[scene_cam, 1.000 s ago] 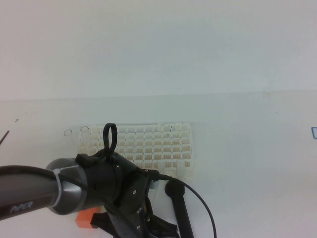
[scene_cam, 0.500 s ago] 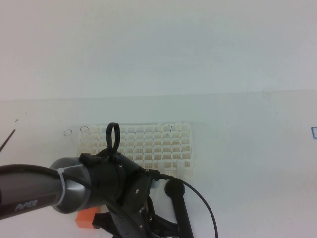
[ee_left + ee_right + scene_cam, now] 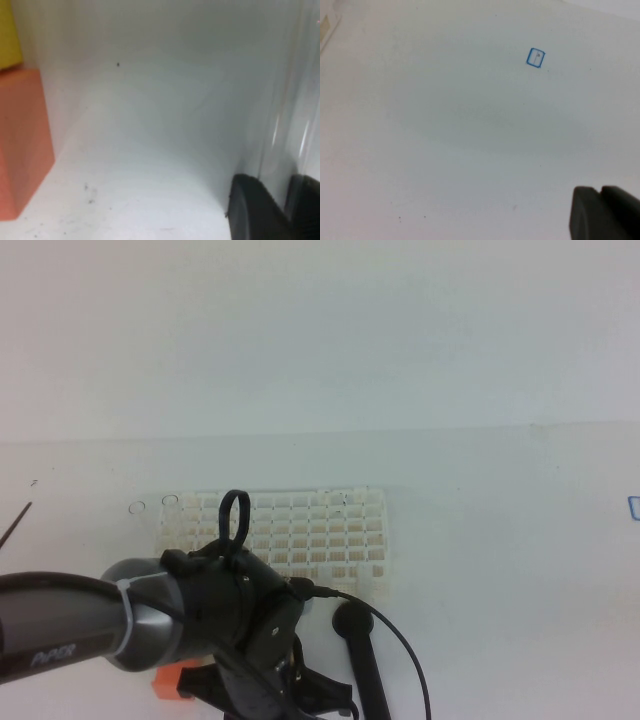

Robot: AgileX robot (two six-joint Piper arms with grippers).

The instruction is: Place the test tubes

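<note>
Left claw (image 3: 286, 200), lower centre before the test tube rack (image 3: 310, 530), grips a clear test tube (image 3: 280, 125) between its fingers (image 3: 250, 210). Right claw (image 3: 601, 205) closed, empty, above desk (image 3: 445, 125) near blue square (image 3: 536, 57).

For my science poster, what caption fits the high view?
Left tool low near the white test-tube rack; right tool outside this frame.

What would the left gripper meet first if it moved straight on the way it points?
Probably bare white table: the left gripper, gripping a clear tube, points there, with the orange block off to one side. Depth is unclear. The right gripper hovers over table elsewhere.
</note>
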